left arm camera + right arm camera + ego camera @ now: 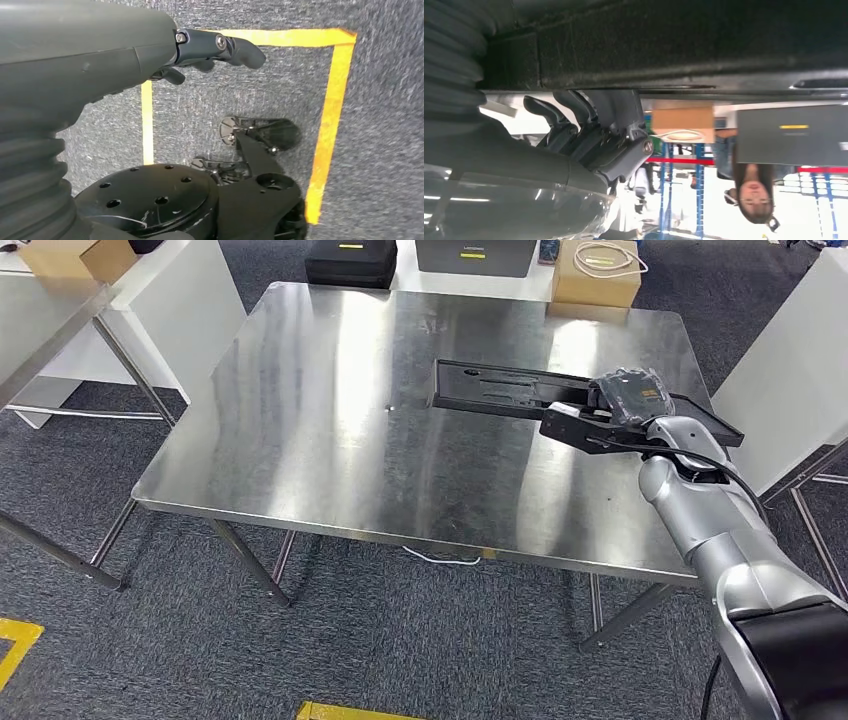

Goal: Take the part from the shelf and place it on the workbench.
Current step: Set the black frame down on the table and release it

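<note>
A long flat black part [500, 392] lies across the right half of the steel workbench [340, 440], with its right end sticking out past the table's edge. My right hand [615, 410] grips that part near its right end, the hand's back on top and the thumb at the near side. In the right wrist view the part [674, 45] is a dark bar with the right hand's [589, 135] fingers curled against it. My left hand [210, 47] hangs over the carpet, fingers apart and holding nothing.
A cardboard box [597, 275], a black case and a grey laptop [352, 262] stand beyond the bench's far edge. White furniture flanks the bench at the left [170, 300] and right [790, 360]. A person [751, 185] stands behind the bench. Yellow tape [15, 640] marks the floor.
</note>
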`<state>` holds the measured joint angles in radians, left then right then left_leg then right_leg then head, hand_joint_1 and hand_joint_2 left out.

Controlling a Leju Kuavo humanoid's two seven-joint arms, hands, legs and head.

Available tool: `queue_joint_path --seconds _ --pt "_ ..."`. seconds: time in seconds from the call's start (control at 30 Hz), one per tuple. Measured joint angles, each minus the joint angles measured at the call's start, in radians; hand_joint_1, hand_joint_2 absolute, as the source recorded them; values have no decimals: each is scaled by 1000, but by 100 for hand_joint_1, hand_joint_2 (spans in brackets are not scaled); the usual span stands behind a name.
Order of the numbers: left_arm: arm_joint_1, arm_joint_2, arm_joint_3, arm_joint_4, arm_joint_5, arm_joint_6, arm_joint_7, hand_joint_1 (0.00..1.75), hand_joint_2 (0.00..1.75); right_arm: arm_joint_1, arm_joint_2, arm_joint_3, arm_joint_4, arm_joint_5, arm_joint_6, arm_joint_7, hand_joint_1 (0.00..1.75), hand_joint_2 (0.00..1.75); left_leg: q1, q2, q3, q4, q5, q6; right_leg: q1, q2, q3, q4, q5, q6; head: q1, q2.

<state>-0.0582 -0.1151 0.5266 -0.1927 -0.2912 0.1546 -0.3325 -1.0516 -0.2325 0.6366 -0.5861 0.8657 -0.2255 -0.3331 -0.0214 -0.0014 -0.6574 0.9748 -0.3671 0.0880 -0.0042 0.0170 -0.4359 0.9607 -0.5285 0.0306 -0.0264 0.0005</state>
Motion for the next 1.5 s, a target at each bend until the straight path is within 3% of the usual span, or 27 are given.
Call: queue_joint_path --seconds 0.07,0.1,0.2,0.23,0.27,0.3,0.37,0.4,0.47,0.53,0.6,0.7,0.73,0.77,0.8,0.87,0.9,0.93,1.03,1.07,1.17,1.2,1.3,1.47,1.5 --pt "0 -2 6 0 7 -7 -5 0 175 -7 1 5 4 -1 -2 -5 175 175 2 0 25 -11 -5 5 3 -3 -11 39 -9 8 1 0" --pt "-1 -3 8 0 11 -11 -8 0 175 -10 2 7 6 -1 -3 -7 175 175 3 -1 36 -14 -7 8 2 -4 -37 86 -21 7 2 0" --pt "-4 -4 14 0 18 -17 -21 0 175 -12 1 13 17 -8 -4 -8 175 175 3 -6 54 -14 -25 11 -3 -5 -174 282 -82 6 3 0" --pt "-2 -5 16 0 20 -18 -26 0 175 -11 0 15 22 -12 -4 -7 175 175 3 -8 62 -14 -33 9 -4 -5 -211 314 -96 9 3 0" --pt "0 -6 19 0 21 -19 -31 0 175 -10 -1 17 27 -17 -5 -6 175 175 3 -9 72 -14 -41 6 -6 -6 -231 308 -90 16 3 0" --pt "2 -7 22 0 23 -20 -36 0 175 -10 -2 18 31 -21 -5 -6 175 175 3 -11 84 -14 -50 3 -7 -6 -233 265 -62 25 3 0" --pt "4 -10 31 0 33 -28 -52 0 175 -11 -5 19 39 -27 -4 -6 175 175 2 -12 108 -12 -69 -4 -10 -12 -211 122 41 46 4 0" --pt "5 -10 36 0 42 -33 -72 0 175 -12 -6 19 44 -27 -5 -6 175 175 0 -13 116 -10 -78 -9 -10 -16 -197 65 84 45 4 0" --pt "4 -11 50 0 62 -35 -151 0 175 -11 -5 21 53 -26 -8 -5 175 175 -3 -13 123 -3 -91 -20 -6 -21 -183 14 131 23 3 0" --pt "1 -10 67 -1 77 -27 -250 0 175 -11 -2 23 58 -23 -15 -4 175 175 -3 -12 124 7 -102 -31 -13 -18 -171 13 135 -3 3 0" --pt "-6 -8 81 -3 84 -13 -309 0 175 -13 2 25 62 -21 -23 -3 175 175 2 -10 105 54 -129 -44 -22 -17 -159 11 129 -18 2 0" --pt "-11 -7 90 -18 83 56 -349 0 175 -16 9 27 68 -16 -31 -1 175 175 21 -7 -1 234 -206 -66 -21 -17 -148 10 118 -32 2 0" --pt "-12 -6 91 -23 80 84 -356 0 175 -15 11 28 70 -13 -33 -1 175 175 27 -7 -35 276 -214 -71 -21 -16 -145 10 115 -33 2 0" --pt "-13 -5 91 -25 75 109 -358 0 175 -14 13 29 73 -9 -34 0 175 175 32 -6 -54 284 -202 -76 -21 -14 -141 11 110 -31 1 0" --pt "-16 -3 92 -26 71 128 -358 0 175 -13 15 31 76 -6 -35 0 175 175 36 -5 -53 252 -168 -78 -22 -13 -135 11 105 -28 1 0" --pt "-21 -1 92 -26 64 147 -357 0 175 -11 18 34 79 -3 -38 0 175 175 40 -3 -7 113 -73 -78 -24 -11 -122 12 95 -21 2 0" --pt "-25 0 92 -26 62 151 -356 0 175 -12 19 35 80 -3 -40 0 175 175 39 -2 15 52 -44 -75 -23 -11 -119 11 92 -17 2 0" --pt "-28 1 92 -26 61 152 -356 0 175 -13 19 36 81 -2 -41 0 175 175 36 -2 28 16 -30 -70 -23 -11 -118 10 89 -13 2 0" --pt "-34 1 91 -26 60 158 -355 0 175 -12 20 38 84 -1 -43 0 175 175 27 -4 34 4 -28 -61 -15 -11 -119 11 83 -2 2 0" --pt "-35 0 91 -26 60 159 -355 0 131 -11 20 39 85 -1 -43 0 131 175 23 -5 35 3 -26 -61 -12 -11 -119 11 82 0 3 0" --pt "-39 -1 92 -26 65 175 -352 0 131 -11 20 41 87 -1 -43 -7 0 175 12 -9 34 4 -25 -58 -13 -15 -118 9 82 2 3 0" --pt "-41 -2 94 -26 70 184 -346 0 131 -11 22 42 88 -1 -43 -12 0 175 10 -9 33 4 -26 -55 -14 -16 -118 7 82 3 3 0" --pt "-52 -10 102 -25 85 190 -281 0 0 -11 33 46 88 -1 -43 -21 0 175 6 -10 33 4 -28 -47 -17 -16 -116 3 82 4 3 0" --pt "-66 -11 115 -21 96 93 -94 0 0 -11 40 47 88 -8 -40 -21 0 175 4 -10 33 4 -27 -40 -19 -16 -116 0 85 8 3 0" --pt "-68 -7 116 -21 93 78 -69 0 0 -11 40 47 88 -9 -39 -21 0 175 3 -9 32 7 -29 -36 -23 -16 -115 -3 87 14 3 0"
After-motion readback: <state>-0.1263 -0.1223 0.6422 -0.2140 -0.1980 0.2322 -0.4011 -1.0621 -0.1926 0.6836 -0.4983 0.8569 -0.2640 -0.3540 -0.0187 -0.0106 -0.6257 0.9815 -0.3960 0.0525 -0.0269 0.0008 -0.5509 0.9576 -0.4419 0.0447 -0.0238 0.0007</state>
